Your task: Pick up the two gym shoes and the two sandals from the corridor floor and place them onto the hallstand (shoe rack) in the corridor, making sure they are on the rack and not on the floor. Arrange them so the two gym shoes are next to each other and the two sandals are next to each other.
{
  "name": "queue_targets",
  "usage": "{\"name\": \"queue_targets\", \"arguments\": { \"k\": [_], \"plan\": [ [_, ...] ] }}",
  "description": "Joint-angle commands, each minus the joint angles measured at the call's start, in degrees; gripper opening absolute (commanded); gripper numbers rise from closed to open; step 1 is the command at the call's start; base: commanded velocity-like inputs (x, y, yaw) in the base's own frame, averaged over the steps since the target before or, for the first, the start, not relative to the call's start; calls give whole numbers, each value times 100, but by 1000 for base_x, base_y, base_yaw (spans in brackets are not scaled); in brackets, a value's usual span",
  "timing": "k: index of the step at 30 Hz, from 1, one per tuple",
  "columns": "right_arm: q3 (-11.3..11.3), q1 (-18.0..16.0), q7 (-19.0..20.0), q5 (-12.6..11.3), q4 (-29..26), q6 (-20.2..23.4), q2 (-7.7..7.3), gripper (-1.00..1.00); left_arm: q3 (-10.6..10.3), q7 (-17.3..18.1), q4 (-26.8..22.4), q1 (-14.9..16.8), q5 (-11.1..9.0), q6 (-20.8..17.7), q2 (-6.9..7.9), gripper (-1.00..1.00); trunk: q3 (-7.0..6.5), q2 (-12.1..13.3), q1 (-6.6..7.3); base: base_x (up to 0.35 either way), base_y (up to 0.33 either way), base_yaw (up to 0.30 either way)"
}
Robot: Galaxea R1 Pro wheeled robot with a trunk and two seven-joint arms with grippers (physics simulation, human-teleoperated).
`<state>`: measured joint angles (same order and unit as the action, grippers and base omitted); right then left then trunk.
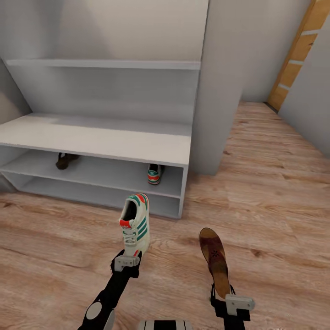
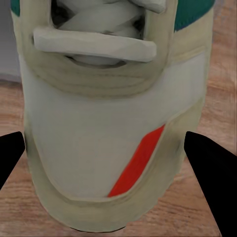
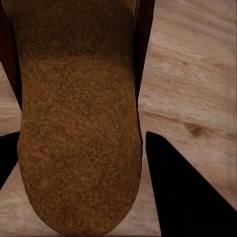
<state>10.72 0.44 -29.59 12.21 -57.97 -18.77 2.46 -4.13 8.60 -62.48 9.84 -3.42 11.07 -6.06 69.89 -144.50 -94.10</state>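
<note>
The light-grey hallstand (image 1: pixel 114 137) stands ahead on the corridor floor (image 1: pixel 275 192). In its upper compartment lie one brown sandal (image 1: pixel 67 160) at the left and one gym shoe (image 1: pixel 155 174) at the right. My left gripper (image 1: pixel 130 254) is shut on the toe of the other gym shoe (image 1: pixel 135 222), held above the floor in front of the rack. The left wrist view shows that gym shoe (image 2: pixel 113 133) between the dark fingers (image 2: pixel 212 177). My right gripper (image 1: pixel 221 291) is shut on the second sandal (image 1: pixel 214 259), whose tan footbed (image 3: pixel 79 123) sits beside one finger (image 3: pixel 182 192).
A thin wall shelf (image 1: pixel 105 64) hangs above the rack. A grey wall pillar (image 1: pixel 220 91) stands right of the rack's end. A wooden door (image 1: pixel 298 55) is at the far right. Open plank floor stretches to the right and in front.
</note>
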Motion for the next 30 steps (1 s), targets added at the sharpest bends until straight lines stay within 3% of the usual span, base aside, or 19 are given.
{"name": "queue_targets", "arguments": {
  "k": [1, 22, 30],
  "plan": [
    [0, 0, 6, -10, -1, -11, 0, -100, 0, 1, -1, 0, -1, 0, 0, -100, 0, 0, 0, 0, 0, -287],
    [-7, 2, 3, -15, -4, -9, 0, -100, 0, 1, -1, 0, -1, 0, 0, -100, 0, 0, 0, 0, 0, -286],
    [-7, 1, -8, -13, -4, -12, 0, -100, 5, 1, -1, 0, -5, 0, 0, -100, 0, 0, 0, 0, 0, -143]
  ]
}}
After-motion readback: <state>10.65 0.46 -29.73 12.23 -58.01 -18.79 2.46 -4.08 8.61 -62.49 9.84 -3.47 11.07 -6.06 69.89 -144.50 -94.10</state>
